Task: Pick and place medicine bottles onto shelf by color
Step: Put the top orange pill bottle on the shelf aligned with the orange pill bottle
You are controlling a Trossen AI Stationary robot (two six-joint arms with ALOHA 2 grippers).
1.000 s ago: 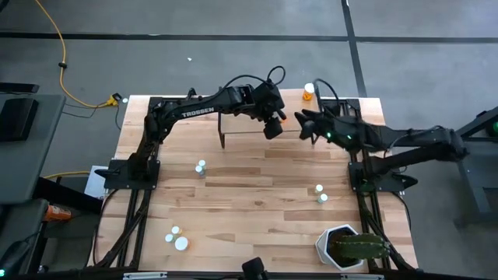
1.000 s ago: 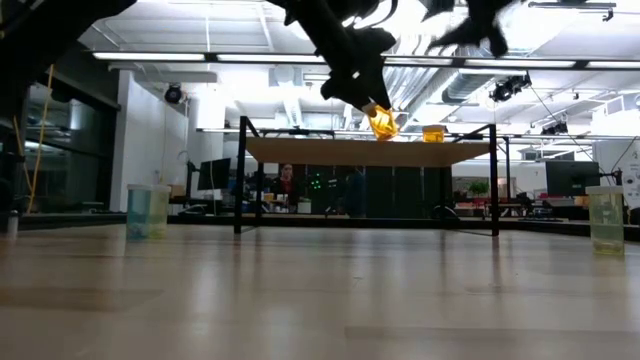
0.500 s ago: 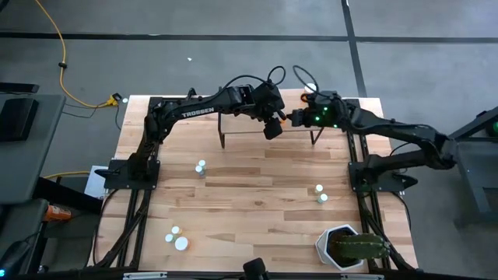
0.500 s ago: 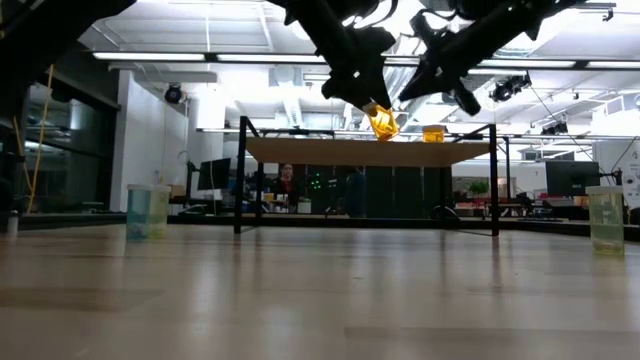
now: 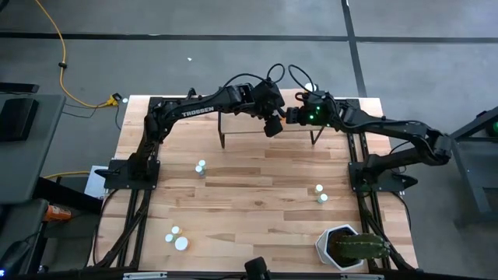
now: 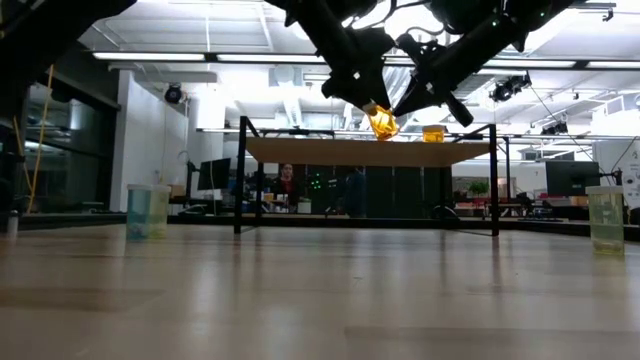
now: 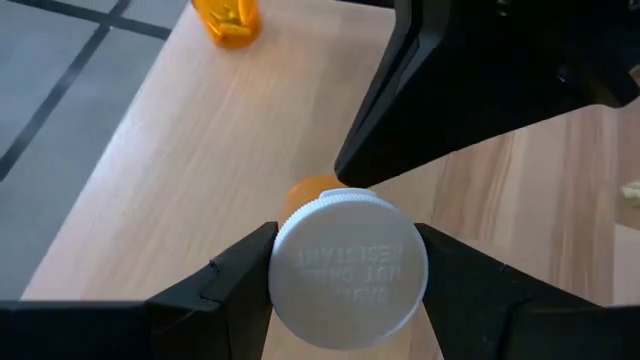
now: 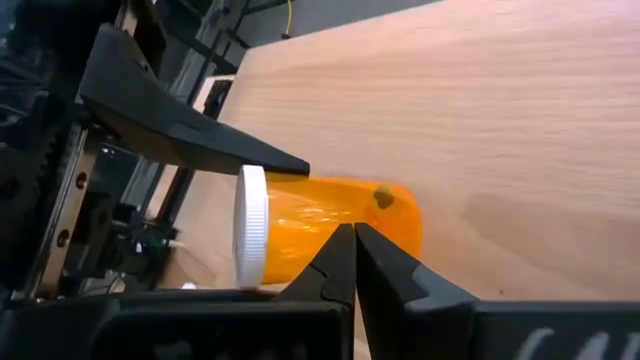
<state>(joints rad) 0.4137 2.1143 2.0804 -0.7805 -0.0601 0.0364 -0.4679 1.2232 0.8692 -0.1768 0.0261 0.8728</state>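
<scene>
Left wrist view: we see the left gripper [image 7: 345, 275] with its jaws clamped on the white cap of an orange bottle [image 7: 312, 190], whose body extends forward from the jaws, above the shelf [image 7: 200, 140]. In the right wrist view the right gripper [image 8: 353, 250] has its jaws pressed together, tips just beside the bottle's side, its long axis lying crosswise to them. Both grippers are close; only the left holds it. A second orange bottle [image 7: 228, 18] stands farther along the shelf.

Right arm [image 5: 366, 124] crowding shelf [image 5: 241, 124]
</scene>
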